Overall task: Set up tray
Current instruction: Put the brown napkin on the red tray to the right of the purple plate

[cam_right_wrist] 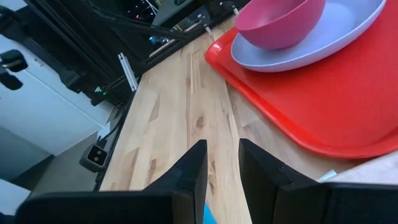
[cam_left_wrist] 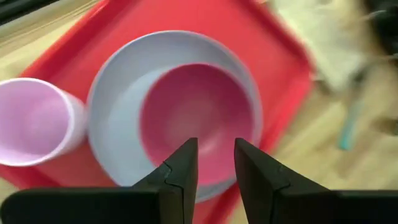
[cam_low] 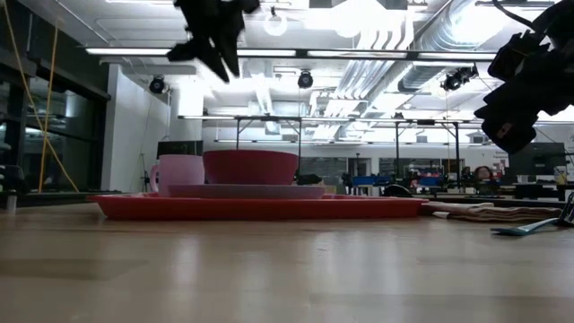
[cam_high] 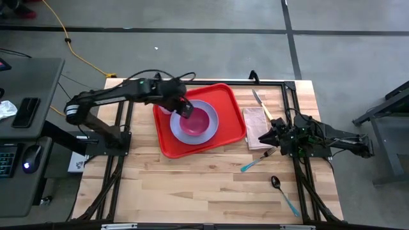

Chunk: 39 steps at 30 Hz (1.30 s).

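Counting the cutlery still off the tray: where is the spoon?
In the high view the spoon lies on the table's right front, just nearer than the teal-handled fork, well right of the tray.

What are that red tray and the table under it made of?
The tray looks like smooth moulded plastic: uniform red, rounded corners, a raised rim and a slight sheen. The table seems to be wood, probably butcher block: pale joined strips with visible grain and knots.

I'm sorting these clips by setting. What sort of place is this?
Probably a robotics lab or workshop in a large open industrial space: exposed ceiling ducts and strip lights overhead, a concrete floor, and a desk with a keyboard and mouse beside the wooden table.
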Motion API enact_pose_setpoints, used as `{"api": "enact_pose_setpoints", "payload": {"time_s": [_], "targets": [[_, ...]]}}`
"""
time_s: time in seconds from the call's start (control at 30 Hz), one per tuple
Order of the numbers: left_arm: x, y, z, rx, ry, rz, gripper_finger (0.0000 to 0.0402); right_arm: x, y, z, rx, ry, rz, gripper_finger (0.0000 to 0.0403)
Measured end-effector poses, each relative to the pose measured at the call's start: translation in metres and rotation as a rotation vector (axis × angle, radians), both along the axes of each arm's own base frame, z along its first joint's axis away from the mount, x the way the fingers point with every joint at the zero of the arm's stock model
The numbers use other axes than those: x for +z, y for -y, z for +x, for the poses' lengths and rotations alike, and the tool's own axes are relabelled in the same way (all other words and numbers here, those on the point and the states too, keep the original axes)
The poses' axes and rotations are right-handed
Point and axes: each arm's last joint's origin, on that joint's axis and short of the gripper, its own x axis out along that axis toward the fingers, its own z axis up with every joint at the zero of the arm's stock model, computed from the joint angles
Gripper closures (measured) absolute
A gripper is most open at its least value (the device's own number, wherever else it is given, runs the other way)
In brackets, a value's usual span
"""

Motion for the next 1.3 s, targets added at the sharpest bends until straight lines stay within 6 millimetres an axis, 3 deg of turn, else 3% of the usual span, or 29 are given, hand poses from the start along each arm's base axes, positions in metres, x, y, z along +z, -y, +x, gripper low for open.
{"api": "enact_pose_setpoints", "payload": {"time_s": [0.2,0.47,0.77,1.1,1.3], "targets": [[0.031,0.031,-0.022,-0.053,0.143,0.050,0.0268,0.000,0.000,0.000,0.000,0.000,0.002,0.0332],[0.050,0.059,-0.057,-0.157,0.173,0.076,0.0268,0.001,0.000,0.000,-0.003,0.007,0.000,0.0332],[0.056,0.071,-0.088,-0.162,0.144,0.041,0.0268,0.003,0.000,0.001,-0.005,0.028,-0.007,0.0332],[0.068,0.083,-0.106,-0.173,0.224,0.200,0.0268,0.007,0.001,0.002,-0.019,0.074,-0.021,0.0332],[0.077,0.090,-0.118,-0.172,0.307,0.263,0.0268,0.008,0.004,0.002,-0.131,0.086,-0.051,0.0332]]}}
